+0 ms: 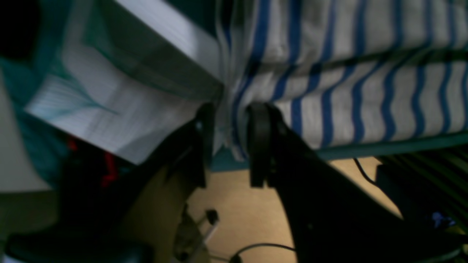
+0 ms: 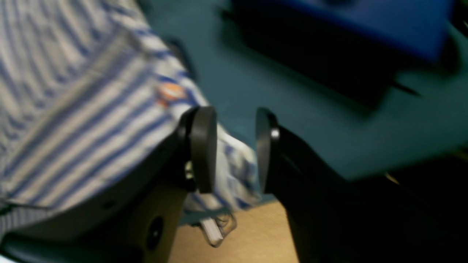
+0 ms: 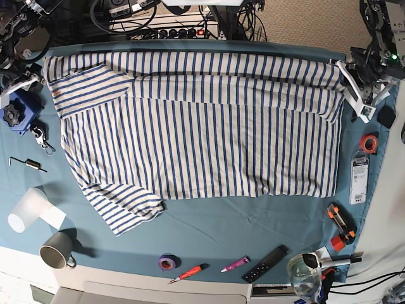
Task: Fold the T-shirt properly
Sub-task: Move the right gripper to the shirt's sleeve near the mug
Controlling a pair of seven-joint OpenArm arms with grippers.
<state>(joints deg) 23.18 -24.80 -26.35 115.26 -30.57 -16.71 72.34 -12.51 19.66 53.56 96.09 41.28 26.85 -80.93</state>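
Note:
The T-shirt (image 3: 202, 139), white with blue stripes, lies spread flat across the teal table, with its far edge folded over into a band. My left gripper (image 3: 352, 81) is at the shirt's far right corner. In the left wrist view it (image 1: 231, 146) is part open above a bunched edge of the T-shirt (image 1: 365, 102). My right gripper (image 3: 28, 79) is beside the far left sleeve. In the blurred right wrist view it (image 2: 236, 146) is open, the shirt's edge (image 2: 73, 109) lying under and between the fingers, with an orange label (image 2: 169, 91) close by.
A blue clamp (image 3: 16, 111) and a hex key (image 3: 26, 164) lie at the left. A white cup (image 3: 25, 214) and a mug (image 3: 57, 256) stand front left. A tape roll (image 3: 166, 261), pens and a remote (image 3: 266, 264) lie along the front edge. Orange tape (image 3: 369, 142) and a package (image 3: 359, 180) lie at the right.

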